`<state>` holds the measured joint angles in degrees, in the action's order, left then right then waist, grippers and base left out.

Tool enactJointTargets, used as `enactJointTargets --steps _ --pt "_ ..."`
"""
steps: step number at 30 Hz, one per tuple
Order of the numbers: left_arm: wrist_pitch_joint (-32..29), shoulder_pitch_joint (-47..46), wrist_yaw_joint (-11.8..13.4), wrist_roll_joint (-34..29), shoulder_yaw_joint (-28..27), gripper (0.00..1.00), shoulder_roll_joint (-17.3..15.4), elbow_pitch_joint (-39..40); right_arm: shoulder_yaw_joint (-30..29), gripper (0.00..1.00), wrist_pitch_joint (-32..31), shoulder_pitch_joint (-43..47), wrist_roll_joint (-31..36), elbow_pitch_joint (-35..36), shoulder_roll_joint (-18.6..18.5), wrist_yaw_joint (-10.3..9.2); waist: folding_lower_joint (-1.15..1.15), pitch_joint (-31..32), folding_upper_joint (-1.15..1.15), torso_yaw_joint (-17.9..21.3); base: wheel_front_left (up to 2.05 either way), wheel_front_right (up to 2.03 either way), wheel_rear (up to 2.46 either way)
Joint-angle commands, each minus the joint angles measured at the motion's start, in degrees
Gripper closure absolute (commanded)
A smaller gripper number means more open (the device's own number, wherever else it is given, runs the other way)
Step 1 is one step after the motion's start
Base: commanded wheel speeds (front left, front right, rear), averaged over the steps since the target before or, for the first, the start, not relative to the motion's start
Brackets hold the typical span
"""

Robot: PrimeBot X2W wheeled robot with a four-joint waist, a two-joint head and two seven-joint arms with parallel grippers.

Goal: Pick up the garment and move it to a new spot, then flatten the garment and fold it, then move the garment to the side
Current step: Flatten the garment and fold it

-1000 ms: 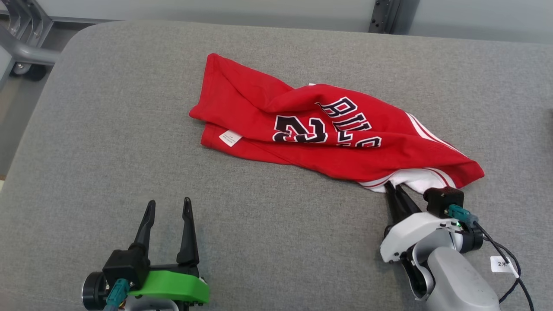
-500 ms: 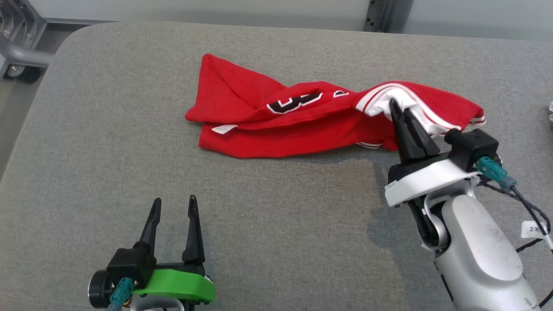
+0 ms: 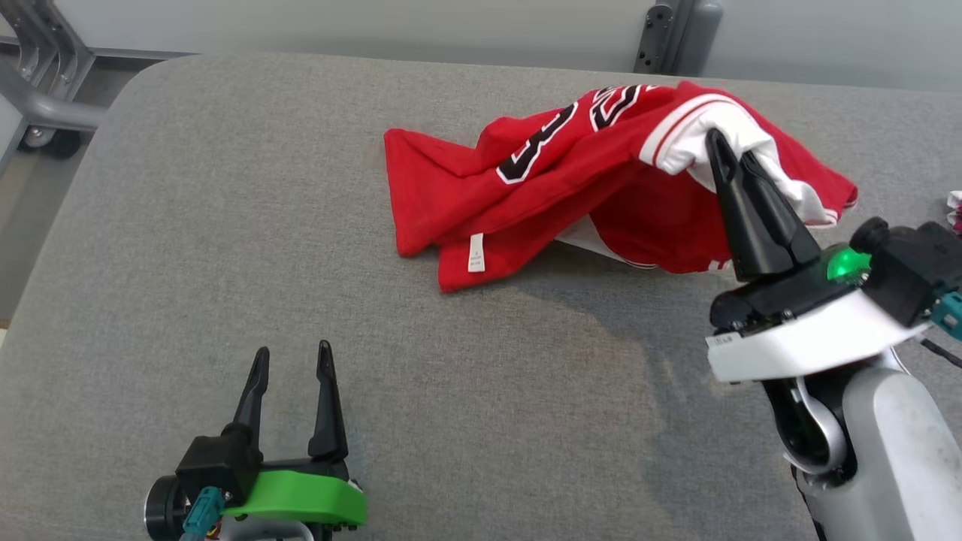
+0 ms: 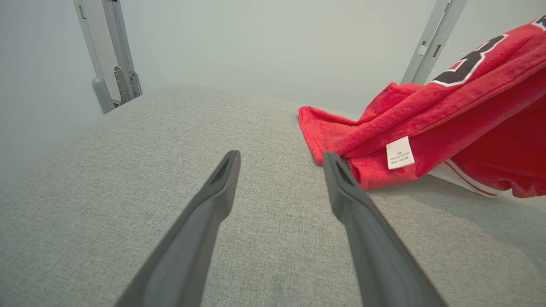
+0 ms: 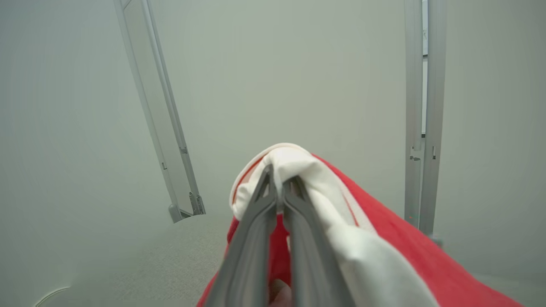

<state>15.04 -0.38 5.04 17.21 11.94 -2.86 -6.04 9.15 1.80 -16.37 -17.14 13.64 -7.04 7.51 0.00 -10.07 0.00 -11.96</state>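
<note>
On your left, the left hand (image 3: pixel 293 349) is hovering low over the grey desk (image 3: pixel 188 225), fingers spread, grasping nothing. Its wrist view is giving you the care label (image 4: pixel 400 152) up close, while the head view is showing the black numbers. A pale wall (image 3: pixel 376 22) and a metal post (image 3: pixel 665 37) are standing behind the desk. The red garment (image 3: pixel 526 188) is trailing across the far middle, its right end raised by the right hand (image 3: pixel 714 139), which is clenching the white trim (image 5: pixel 298 164).
</note>
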Motion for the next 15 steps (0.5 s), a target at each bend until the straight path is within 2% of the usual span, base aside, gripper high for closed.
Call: enactJointTargets --steps 1,5,8,12,15 --pt "0.2 0.8 -0.2 -0.4 -0.2 0.00 -0.1 0.1 -0.8 1.00 -1.3 2.4 -0.5 2.4 -0.8 -0.04 0.00 0.6 0.00 1.0 0.00 0.00 0.00" --pt "0.2 0.8 -0.5 -0.8 -0.2 0.00 -0.1 0.1 -3.4 1.00 -4.7 6.7 -1.7 7.6 -0.7 -0.03 0.00 0.4 0.00 2.1 0.00 0.00 0.00" --pt "0.2 -0.1 -0.9 -0.8 0.5 0.00 -0.1 -0.1 -4.7 1.00 -7.0 7.2 -2.5 7.1 -0.5 -0.03 0.00 -0.5 0.00 2.0 0.00 0.00 0.00" --pt "0.2 -1.5 -1.0 -0.6 1.9 0.00 -0.1 -0.2 -4.6 1.00 -9.9 2.8 -3.6 -0.3 -1.7 -0.02 0.00 -2.3 0.00 0.6 0.00 0.00 0.00" --pt "0.2 -2.4 -0.8 -0.2 3.0 0.00 -0.1 -0.4 -4.5 1.00 -11.3 -2.7 -3.1 -10.0 -4.0 -0.02 0.00 -3.8 0.00 -1.3 0.00 0.00 0.00"
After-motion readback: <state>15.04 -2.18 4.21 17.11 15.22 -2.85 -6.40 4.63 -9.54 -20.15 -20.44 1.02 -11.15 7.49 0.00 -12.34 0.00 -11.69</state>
